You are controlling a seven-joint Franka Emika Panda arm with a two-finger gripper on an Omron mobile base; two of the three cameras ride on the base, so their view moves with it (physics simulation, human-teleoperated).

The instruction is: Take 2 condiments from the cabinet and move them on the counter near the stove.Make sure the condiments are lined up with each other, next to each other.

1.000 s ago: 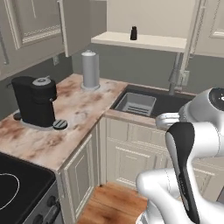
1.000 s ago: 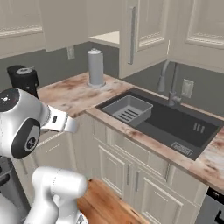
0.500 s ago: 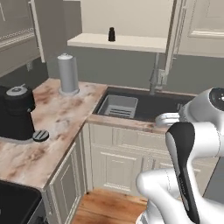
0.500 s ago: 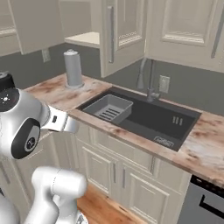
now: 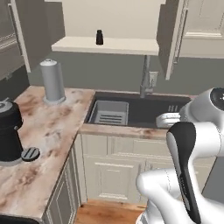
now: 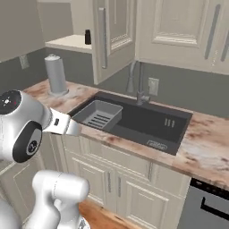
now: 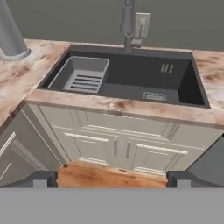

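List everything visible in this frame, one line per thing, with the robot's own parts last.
black shaker bottle: one, black, upright on the cabinet shelf.
cabinet shelf: one, cream, on the wall above the sink.
canister: one, grey cylinder, on the counter left of the sink.
coffee machine: one, black, at the counter's left end.
sink: one, dark grey, set into the counter.
drainer basket: one, grey, in the sink's left side.
faucet: one, grey, behind the sink.
base cabinets: cream, panelled, below the counter.
arm: white with dark joints.
end effector: open, empty, facing the sink cabinets.
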